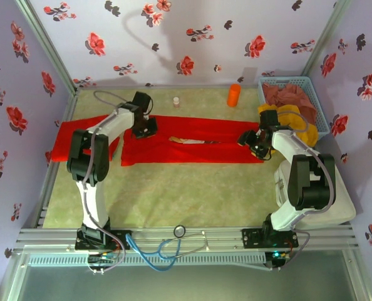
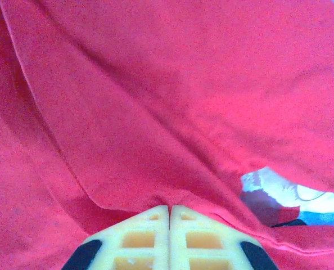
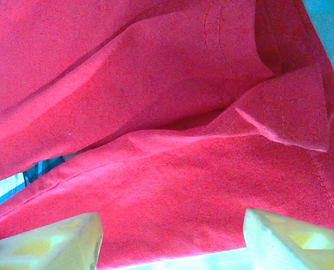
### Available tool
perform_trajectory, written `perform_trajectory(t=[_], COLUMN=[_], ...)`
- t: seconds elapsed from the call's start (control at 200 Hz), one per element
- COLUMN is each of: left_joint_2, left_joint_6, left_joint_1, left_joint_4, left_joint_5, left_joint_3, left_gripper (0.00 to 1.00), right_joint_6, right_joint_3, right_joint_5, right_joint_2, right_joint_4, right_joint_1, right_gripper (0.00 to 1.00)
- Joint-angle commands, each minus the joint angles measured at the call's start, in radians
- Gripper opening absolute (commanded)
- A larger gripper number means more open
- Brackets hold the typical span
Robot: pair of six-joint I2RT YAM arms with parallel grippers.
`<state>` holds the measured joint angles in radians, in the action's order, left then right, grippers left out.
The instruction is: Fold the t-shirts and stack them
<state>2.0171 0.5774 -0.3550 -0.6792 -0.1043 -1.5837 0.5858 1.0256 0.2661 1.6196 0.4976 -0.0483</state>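
The shirt (image 1: 192, 150) was laid as a long red band across the middle of the table (image 1: 186, 194), from left of centre almost to the right arm. It was already folded lengthwise, and a thin strip of its print (image 1: 192, 141) was left visible along the seam where the two edges met. A second shirt (image 1: 64, 138) was spread at the left edge of the frame, partly covered by the left arm; it was judged to be waiting for its turn.

The left gripper (image 1: 145, 130) was placed on the left end of the band. In the left wrist view its yellow fingers (image 2: 139, 236) were pressed fully together, and a ridge of the shirt (image 2: 184, 84) was drawn up right at the tips of the left gripper (image 2: 170, 207), so the cloth was taken to be pinched there. The right gripper (image 1: 252, 141) was set at the opposite end. In the right wrist view its fingers (image 3: 49, 242) were held wide apart over a hem of the shirt (image 3: 156, 84), and nothing was gripped by the right gripper (image 3: 171, 225).

The two ends were probably chosen so that the band could be lifted evenly and folded across its length. For that, the right end would first need to be grasped as well. A loose fold could be lost if only one layer was caught.

A basket (image 1: 285, 79) with other clothes was kept at the upper right, apart from the work.
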Motion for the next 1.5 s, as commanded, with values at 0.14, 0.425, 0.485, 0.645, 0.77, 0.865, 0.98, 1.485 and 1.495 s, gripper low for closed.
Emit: perform_trajectory(t=[0.14, 0.425, 0.485, 0.645, 0.77, 0.865, 0.98, 1.485, 1.495], left_joint_2=[0.130, 0.325, 0.355, 0.411, 0.448, 0.460, 0.449, -0.062, -0.070], left_joint_6=[-0.202, -0.322, -0.349, -0.414, -0.456, -0.483, -0.473, -0.131, -0.125], left_joint_1=[-0.038, -0.093, -0.108, -0.142, -0.155, -0.166, -0.170, -0.048, -0.046], left_joint_4=[-0.225, -0.427, -0.456, -0.480, -0.489, -0.488, -0.476, -0.111, -0.102], left_joint_5=[0.109, 0.249, 0.287, 0.353, 0.390, 0.424, 0.448, 0.131, 0.122], left_joint_3=[-0.268, -0.603, -0.654, -0.731, -0.764, -0.773, -0.770, -0.150, -0.132], left_gripper=[0.00, 0.00, 0.00, 0.00, 0.07, 0.17, 0.25, 0.51, 0.51], right_joint_6=[-0.015, -0.023, -0.024, -0.024, -0.023, -0.021, -0.035, -0.115, -0.116], right_joint_3=[-0.019, -0.017, -0.017, -0.015, -0.016, -0.012, -0.005, 0.273, 0.280], right_joint_5=[-0.001, -0.007, -0.010, -0.009, -0.004, -0.002, 0.015, -0.198, -0.201], right_joint_2=[0.013, 0.010, 0.007, 0.010, 0.011, 0.010, 0.005, 0.174, 0.182], right_joint_4=[0.018, 0.029, 0.030, 0.034, 0.030, 0.031, 0.026, 0.023, 0.023], right_joint_1=[-0.004, -0.004, -0.004, -0.004, -0.004, -0.004, -0.009, -0.124, -0.126], right_gripper=[0.67, 0.67, 0.67, 0.67, 0.67, 0.67, 0.68, 0.77, 0.77])
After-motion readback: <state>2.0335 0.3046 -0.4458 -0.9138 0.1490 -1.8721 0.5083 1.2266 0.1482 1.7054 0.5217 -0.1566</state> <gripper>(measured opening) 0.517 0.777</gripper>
